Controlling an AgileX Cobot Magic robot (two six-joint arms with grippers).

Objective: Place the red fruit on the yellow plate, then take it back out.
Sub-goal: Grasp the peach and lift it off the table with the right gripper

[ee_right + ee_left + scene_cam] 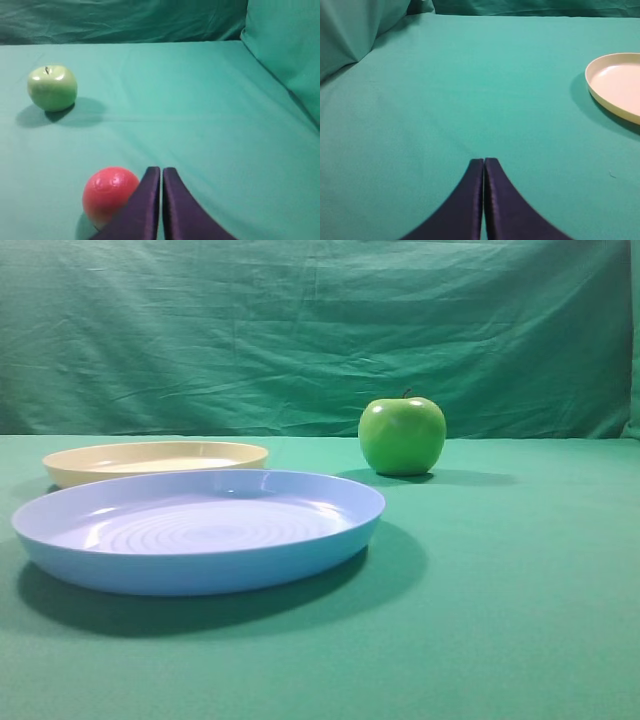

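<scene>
Green cloth everywhere, over table (520, 570) and backdrop alike. Seen from the right wrist: red fruit (109, 194) resting on the cloth just left of the right gripper (161, 171), fingertips pressed together, holding nothing. Roundish, so no long axis to line up with. Clearly nearer the right arm; absent from the left wrist view. Left gripper (484, 161) likewise closed and empty, with the yellow plate (615, 82) ahead to its right. Plate bare, so step 1 judged not yet done. Needed next, probably: jaws opened, then a shift left over the fruit. Green apple (52, 88) well apart, further back and left. Blue plate (200, 530) touching or just before the yellow 1, possibly in the carry path.
</scene>
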